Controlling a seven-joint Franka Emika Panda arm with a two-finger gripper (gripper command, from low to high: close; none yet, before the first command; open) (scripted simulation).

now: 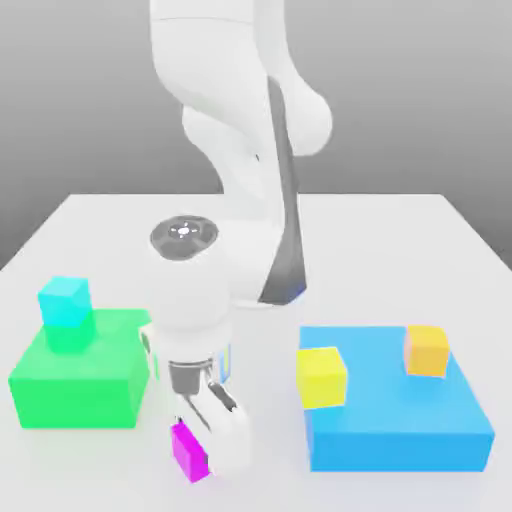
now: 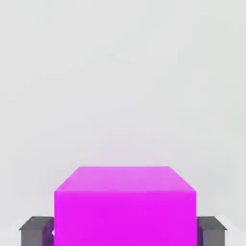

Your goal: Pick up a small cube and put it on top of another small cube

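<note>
Magenta cube [image 2: 125, 206] between claw [image 1: 200, 440] fingers [image 2: 36, 229]

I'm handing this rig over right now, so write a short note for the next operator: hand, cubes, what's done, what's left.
Hand: low at the table's near edge, fingers on both sides of the magenta cube; whether they grip it is unclear.
Cyan cube: on a green cube atop the big green block, at the exterior view's left.
Done: hand at the magenta cube.
Left: lift, carry, set it on the cyan cube.
</note>
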